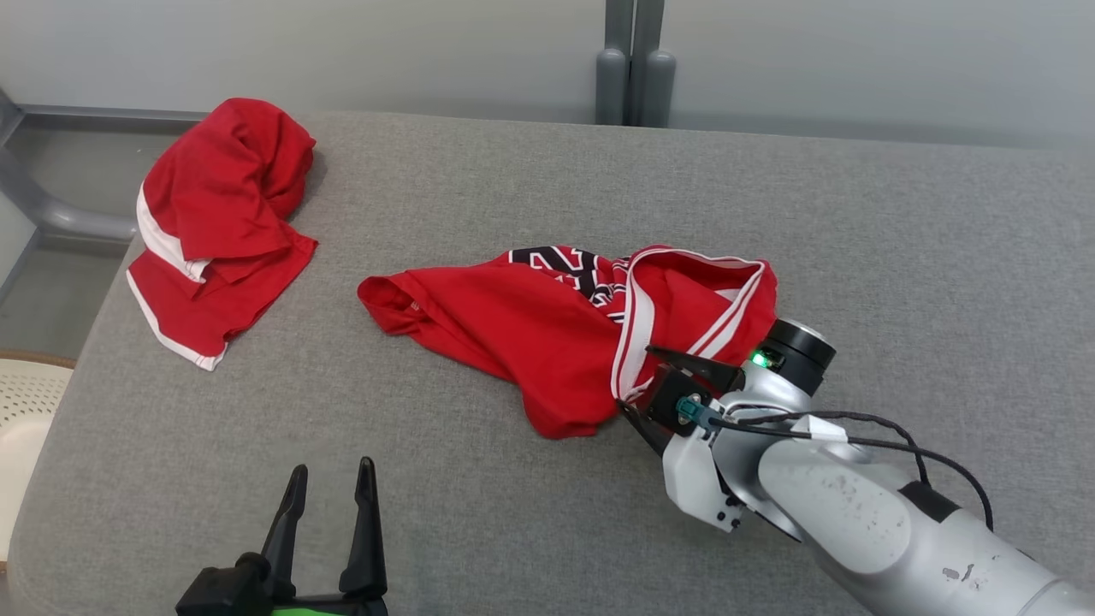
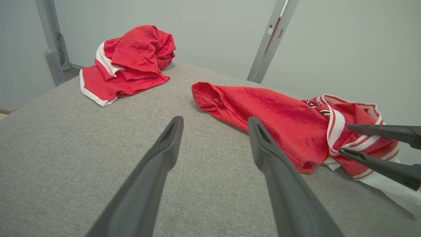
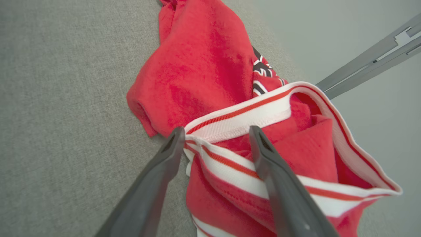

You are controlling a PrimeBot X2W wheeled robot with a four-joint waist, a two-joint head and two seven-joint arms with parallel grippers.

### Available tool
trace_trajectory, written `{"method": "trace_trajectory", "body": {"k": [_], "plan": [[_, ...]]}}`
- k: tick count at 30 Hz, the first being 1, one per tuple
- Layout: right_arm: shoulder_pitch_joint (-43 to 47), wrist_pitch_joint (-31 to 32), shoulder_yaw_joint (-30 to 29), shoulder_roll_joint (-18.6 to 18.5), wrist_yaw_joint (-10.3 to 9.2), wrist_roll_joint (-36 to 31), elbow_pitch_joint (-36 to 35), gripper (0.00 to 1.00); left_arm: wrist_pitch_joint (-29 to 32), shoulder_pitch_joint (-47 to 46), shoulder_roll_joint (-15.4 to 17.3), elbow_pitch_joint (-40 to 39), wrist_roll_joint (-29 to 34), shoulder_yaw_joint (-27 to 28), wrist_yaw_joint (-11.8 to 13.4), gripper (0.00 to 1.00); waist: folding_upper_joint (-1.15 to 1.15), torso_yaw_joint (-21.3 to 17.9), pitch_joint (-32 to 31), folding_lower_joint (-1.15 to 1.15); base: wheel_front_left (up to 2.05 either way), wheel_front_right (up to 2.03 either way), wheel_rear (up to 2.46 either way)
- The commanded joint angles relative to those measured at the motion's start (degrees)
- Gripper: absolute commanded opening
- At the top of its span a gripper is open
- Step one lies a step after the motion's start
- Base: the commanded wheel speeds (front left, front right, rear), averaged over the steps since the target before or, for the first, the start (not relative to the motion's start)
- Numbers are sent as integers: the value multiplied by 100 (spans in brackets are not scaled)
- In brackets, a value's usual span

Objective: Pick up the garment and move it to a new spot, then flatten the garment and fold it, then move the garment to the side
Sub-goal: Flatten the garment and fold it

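Pick-up step: right end effector (image 3: pixel 216 130) open astride striped trim (image 3: pixel 243 115) of red jersey (image 1: pixel 513 334); left end effector (image 1: pixel 332 466) open, idle. Next: close, lift.

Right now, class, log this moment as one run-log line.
stage: pre-grasp | right gripper: open, astride striped trim of jersey | left gripper: open, above grey surface | other red garment: crumpled, far left

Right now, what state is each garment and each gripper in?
Red jersey: crumpled on the grey surface, not lifted.
Second red garment: bunched at the far left corner, untouched.
Left gripper: open, empty, above bare surface.
Right gripper: open, fingers straddling the jersey's striped trim.
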Motion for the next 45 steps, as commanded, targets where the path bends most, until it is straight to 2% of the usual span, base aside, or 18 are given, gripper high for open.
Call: {"method": "trace_trajectory", "body": {"k": [1,6,7,8,9,12,14,16,22,24,27,31,33,34,35,36,40,45], "plan": [[-138,158,154,-125,-1,110,-36,100,-2,-40,9,-19,-14,32,33,100,0,97,28,0,0,0,0],[-441,856,724,-549,-1,485,-297,100,-2,10,9,-43,-52,44,72,100,0,88,51,0,0,0,0],[-486,1011,833,-649,-1,578,-394,86,-2,1,9,-47,-66,44,79,100,0,84,60,0,0,0,0],[-515,1109,916,-719,-1,669,-486,49,-2,-10,9,-51,-75,48,80,100,0,77,66,0,0,0,0],[-560,1200,974,-811,-1,780,-616,0,-2,-25,9,-57,-78,60,84,100,0,65,74,0,0,0,0],[-611,1333,963,-1046,-1,1004,-949,0,-2,-60,9,-62,-101,87,104,100,0,25,91,0,0,0,0],[-543,1324,679,-1180,-2,1208,-1196,0,-2,-66,8,-66,-104,98,105,100,0,-9,90,0,0,0,0],[-367,1248,124,-1330,-4,1398,-1400,0,-2,-63,9,-70,-102,110,111,100,0,-36,85,0,0,0,0],[726,1004,-2357,-1536,-4,1685,-1859,0,-2,50,9,-91,-85,188,125,100,0,-187,40,0,0,0,0],[1214,1055,-3055,-1486,-3,1656,-1918,0,-2,81,7,-89,-83,193,116,100,0,-283,37,0,0,0,0],[1790,1133,-3890,-1205,-2,1715,-1920,0,-2,43,8,-80,-46,178,69,100,0,-443,96,0,0,0,0],[2088,1011,-4684,-863,-3,1581,-1696,0,-2,-125,9,-59,48,156,-10,100,0,-603,227,0,0,0,0],[2147,929,-4959,-783,-4,1368,-1371,0,-2,-196,10,-47,66,178,-33,100,0,-651,296,0,0,0,0],[2162,864,-5016,-806,-4,1162,-1200,25,-2,-237,9,-33,75,182,-57,100,0,-666,333,0,0,0,0],[2135,793,-5082,-813,-4,1022,-1052,40,-2,-265,8,-28,90,188,-65,100,0,-681,360,0,0,0,0],[2079,684,-5225,-775,-4,878,-844,100,-2,-293,11,-19,102,205,-75,100,0,-702,386,0,0,0,0],[1940,310,-5420,-643,-3,358,-298,100,-2,-264,11,43,116,221,-110,100,0,-765,389,0,0,0,0],[1998,-349,-5522,-618,-3,62,-255,100,-2,-102,10,103,115,161,-145,100,0,-872,246,0,0,0,0]]}}
